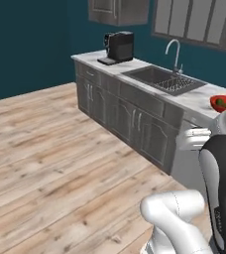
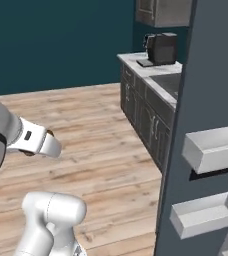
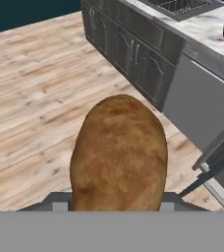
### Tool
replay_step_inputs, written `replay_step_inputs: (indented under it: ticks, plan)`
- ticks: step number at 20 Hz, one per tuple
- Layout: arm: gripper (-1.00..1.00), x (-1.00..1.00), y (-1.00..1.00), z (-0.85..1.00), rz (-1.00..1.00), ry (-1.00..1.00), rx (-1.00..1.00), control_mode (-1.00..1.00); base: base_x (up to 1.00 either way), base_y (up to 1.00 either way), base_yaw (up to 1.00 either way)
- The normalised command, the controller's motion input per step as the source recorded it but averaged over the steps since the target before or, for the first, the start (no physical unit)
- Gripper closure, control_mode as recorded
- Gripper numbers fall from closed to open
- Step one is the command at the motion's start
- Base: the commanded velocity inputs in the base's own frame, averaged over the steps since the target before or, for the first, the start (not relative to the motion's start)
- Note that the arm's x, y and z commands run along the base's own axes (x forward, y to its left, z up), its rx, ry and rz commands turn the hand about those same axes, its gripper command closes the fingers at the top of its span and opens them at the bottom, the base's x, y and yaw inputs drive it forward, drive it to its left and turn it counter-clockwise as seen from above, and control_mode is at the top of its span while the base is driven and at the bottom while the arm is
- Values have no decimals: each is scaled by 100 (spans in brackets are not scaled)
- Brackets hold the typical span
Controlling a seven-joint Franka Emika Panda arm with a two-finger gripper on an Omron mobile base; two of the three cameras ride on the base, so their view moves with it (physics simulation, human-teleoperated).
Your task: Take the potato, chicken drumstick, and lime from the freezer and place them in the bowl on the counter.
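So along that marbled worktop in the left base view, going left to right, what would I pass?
Boxy black coffee machine → sunken dark grey sink with curved silver tap → shallow glossy red bowl.

The robot arm (image 1: 177,218) is white and round, like fat shiny tubes. Its joints (image 1: 224,183) are white too. A white wrist piece (image 2: 36,142) has a small dark mark.

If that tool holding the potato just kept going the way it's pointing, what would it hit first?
Probably the wooden floor in front of the dark cabinets. The tool with its potato points down and forward at bare planks; depth is hard to judge.
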Motion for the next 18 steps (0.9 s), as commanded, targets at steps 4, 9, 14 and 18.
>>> replay_step_inputs:
  ticks: [4, 9, 14, 18]
  plan:
    - [100, 0, 0, 0, 0, 0, 0, 100, 100, 62, -20]
    - [100, 0, 0, 0, 0, 0, 0, 100, 82, 55, -53]
    - [100, 0, 0, 0, 0, 0, 0, 100, 34, 60, -78]
    - [100, 0, 0, 0, 0, 0, 0, 100, 29, 55, -82]
